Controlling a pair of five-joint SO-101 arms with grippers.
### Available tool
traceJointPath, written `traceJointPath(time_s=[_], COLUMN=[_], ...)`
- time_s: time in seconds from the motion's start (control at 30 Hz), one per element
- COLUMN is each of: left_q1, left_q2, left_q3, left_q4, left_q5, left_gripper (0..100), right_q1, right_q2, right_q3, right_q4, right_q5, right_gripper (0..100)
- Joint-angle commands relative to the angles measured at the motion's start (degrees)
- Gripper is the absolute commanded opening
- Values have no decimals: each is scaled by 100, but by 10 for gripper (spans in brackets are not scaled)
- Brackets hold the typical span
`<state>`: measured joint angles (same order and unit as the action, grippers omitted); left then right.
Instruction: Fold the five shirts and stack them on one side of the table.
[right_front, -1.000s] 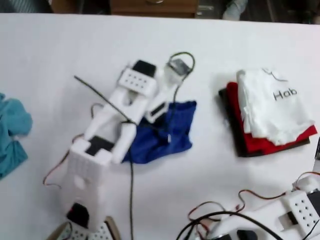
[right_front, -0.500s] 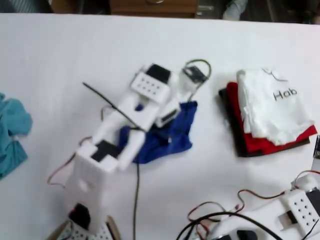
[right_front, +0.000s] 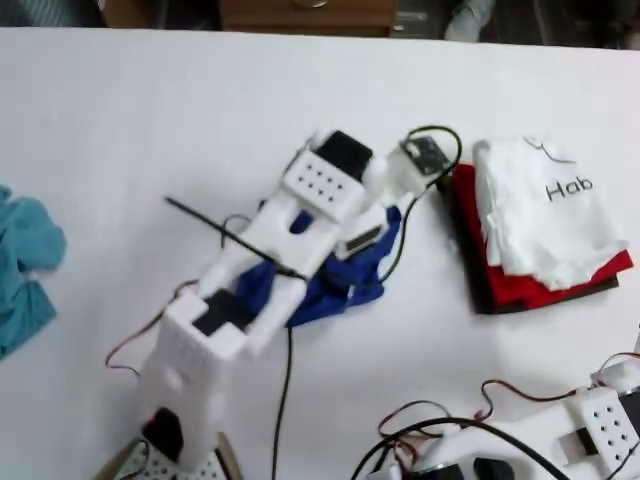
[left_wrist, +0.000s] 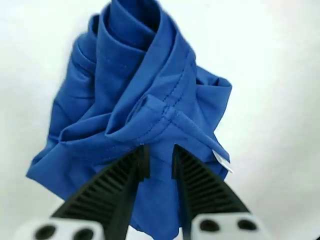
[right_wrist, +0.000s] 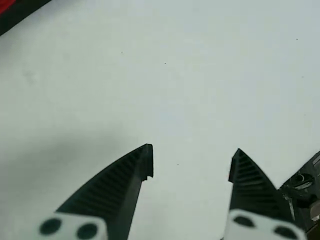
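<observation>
Blue shirt (left_wrist: 130, 95) is sitting bunched in loose rolled folds near the middle of the table (right_front: 150, 100), with a hem seam and a small white tag showing. The left gripper (left_wrist: 157, 160) is open over it. Just beside it, three folded shirts are lying stacked: white shirt (right_front: 540, 225) with dark lettering on top, red shirt (right_front: 500, 285) under it, dark shirt (right_front: 476, 298) peeking out at the bottom. Teal shirt (right_front: 25, 270) is lying crumpled at the far left edge, well apart.
</observation>
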<state>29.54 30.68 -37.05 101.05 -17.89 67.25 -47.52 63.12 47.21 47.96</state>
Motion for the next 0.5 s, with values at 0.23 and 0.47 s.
traceJointPath(time_s=[0.23, 0.47], left_q1=[-501, -97], left_q2=[-404, -132], left_q3=[602, 813], left_q4=[-378, -615], left_q5=[0, 26], left_gripper=[103, 103], right_q1=[4, -4], right_q2=[-145, -145], right_q3=[-18, -26], right_q4=[-92, -92], right_q5=[26, 26], right_gripper=[254, 254])
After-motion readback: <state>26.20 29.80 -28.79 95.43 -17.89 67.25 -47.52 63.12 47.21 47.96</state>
